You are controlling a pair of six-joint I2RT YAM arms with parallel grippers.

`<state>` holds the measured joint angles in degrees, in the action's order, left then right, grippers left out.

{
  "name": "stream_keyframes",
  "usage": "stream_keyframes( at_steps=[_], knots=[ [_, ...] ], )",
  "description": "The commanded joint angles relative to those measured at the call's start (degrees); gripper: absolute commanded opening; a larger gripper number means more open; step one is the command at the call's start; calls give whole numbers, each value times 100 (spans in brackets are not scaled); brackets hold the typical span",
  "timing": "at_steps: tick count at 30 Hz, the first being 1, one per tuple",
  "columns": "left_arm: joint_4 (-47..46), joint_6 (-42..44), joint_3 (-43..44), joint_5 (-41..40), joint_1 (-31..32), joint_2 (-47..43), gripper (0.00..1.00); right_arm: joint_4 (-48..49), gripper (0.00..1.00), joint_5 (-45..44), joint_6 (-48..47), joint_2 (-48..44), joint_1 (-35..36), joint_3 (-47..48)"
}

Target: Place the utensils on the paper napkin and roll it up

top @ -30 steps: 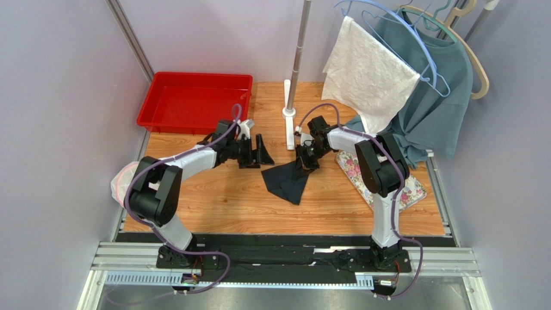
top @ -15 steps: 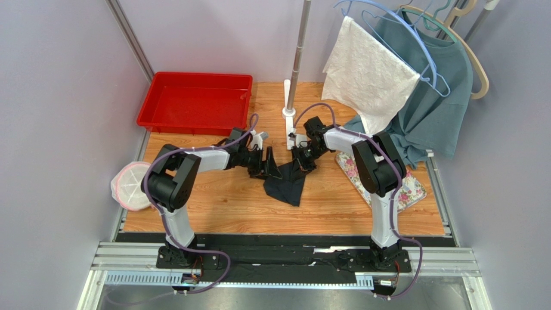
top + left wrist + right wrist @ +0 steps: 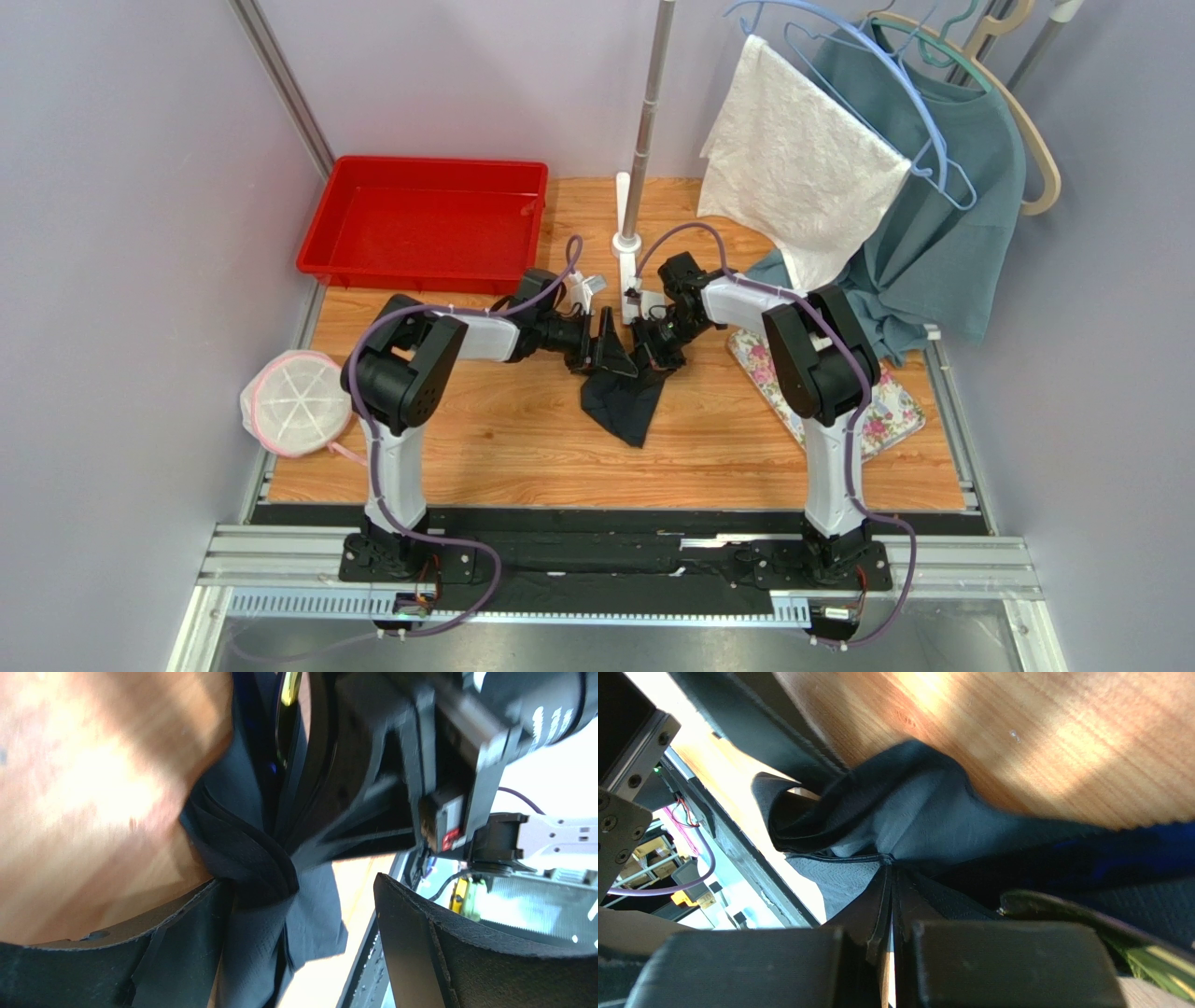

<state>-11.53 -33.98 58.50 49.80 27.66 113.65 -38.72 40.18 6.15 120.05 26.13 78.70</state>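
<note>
The black paper napkin (image 3: 626,402) lies bunched on the wooden table, its far end lifted. My right gripper (image 3: 657,345) is shut on that far edge; the right wrist view shows the closed fingertips (image 3: 892,882) pinching the fold of the napkin (image 3: 913,812). My left gripper (image 3: 605,346) is open. In the left wrist view its two fingers straddle the gathered napkin (image 3: 267,861), and the left finger (image 3: 140,952) touches the sheet. A utensil with a gold end (image 3: 289,687) and a dark blue handle sits inside the folds. A dull gold utensil end (image 3: 1060,913) shows beside my right fingers.
A red tray (image 3: 421,217) stands at the back left. A pole on a white base (image 3: 626,259) stands just behind both grippers. A floral mat (image 3: 884,406) lies at the right. A white cloth (image 3: 800,154) and a teal garment (image 3: 947,210) hang above it. A round white item (image 3: 295,402) sits at the left edge.
My left arm has swung right from beside the napkin until its open fingers straddle the napkin's far end. The right gripper has kept its hold, and the napkin has bunched narrower.
</note>
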Motion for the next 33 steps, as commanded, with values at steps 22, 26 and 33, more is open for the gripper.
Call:
stream_keyframes(
  at_steps=[22,26,33],
  knots=[
    [-1052,-1505,-1684,311,-516,-440,83,58,1,-731,-308,326,85,-179],
    [-1580,-2261,-1894,337,-367,-431,86,31,1,-749,-325,326,85,-162],
    [-1520,-2702,-2123,197,-24,-607,88,-13,0,-749,-325,335,85,-135]
  ],
)
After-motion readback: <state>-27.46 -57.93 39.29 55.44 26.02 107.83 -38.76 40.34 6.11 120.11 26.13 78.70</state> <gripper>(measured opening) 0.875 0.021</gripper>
